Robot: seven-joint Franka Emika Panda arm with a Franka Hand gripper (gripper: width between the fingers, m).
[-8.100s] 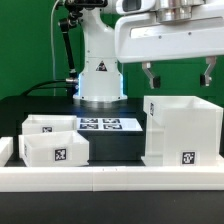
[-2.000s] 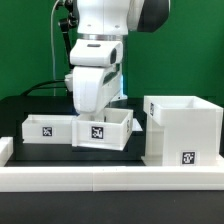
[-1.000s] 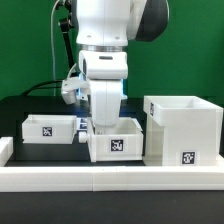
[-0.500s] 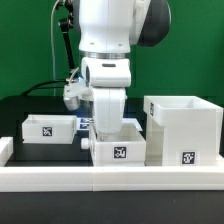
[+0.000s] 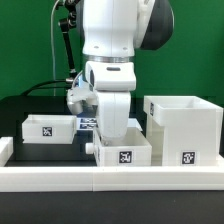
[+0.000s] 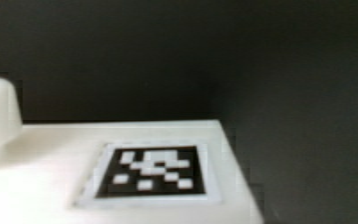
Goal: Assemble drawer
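In the exterior view, one shallow white tray [image 5: 122, 153] with a marker tag on its front sits at the front of the table, touching or nearly touching the left side of the tall white housing [image 5: 182, 130]. My gripper [image 5: 113, 136] reaches down into this tray. Its fingers are hidden by the hand and the tray wall, and the tray travels with it. The second tray [image 5: 45, 128] rests at the exterior view's left. The wrist view is blurred and shows a white surface with a marker tag [image 6: 155, 172] against the dark table.
A low white rail [image 5: 110, 177] runs along the table's front edge, with a raised white block [image 5: 4, 148] at its left end. The marker board [image 5: 87, 122] lies behind the trays, mostly hidden by the arm. The robot base stands at the back.
The arm came down onto the front tray and has carried it toward the exterior view's right and front, up to the housing's left side. The other tray and the housing stayed put.
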